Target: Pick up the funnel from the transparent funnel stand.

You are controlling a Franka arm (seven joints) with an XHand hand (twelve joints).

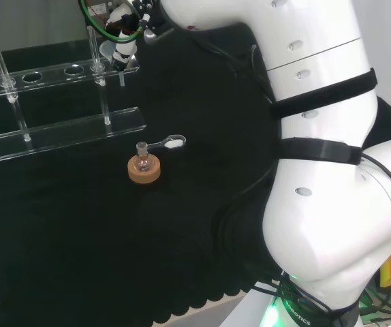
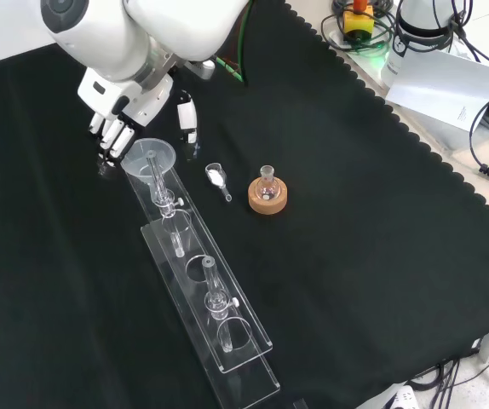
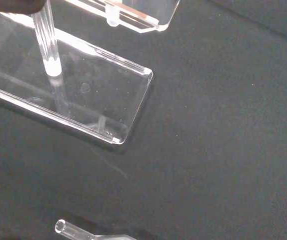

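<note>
In the front view, at the upper left, the hand (image 2: 118,129) hangs beside the funnel (image 2: 150,158), its fingers (image 2: 108,136) pointing down on the funnel's left and the thumb (image 2: 188,119) standing apart on its right. The funnel sits in the top end of the clear stand (image 2: 227,341), its stem running down through the upper shelf. The fingers look relaxed rather than curled, and I see nothing gripped; whether they already touch the rim I cannot tell. My guess is that this is the approach: the next move calls for closing fingers and thumb around the cone, then lifting straight up so the stem clears its hole.

Further right in that view lie a small scoop (image 2: 218,179) and a little flask (image 2: 267,181) on a cork ring (image 2: 267,198), both well clear of the stand.

In the head view the hand (image 1: 124,48) sits at the top, partly cut off and tangled with cables, so the funnel there is hard to make out. The wrist view shows the stand's base plate (image 3: 73,105) and a glass tube.
</note>
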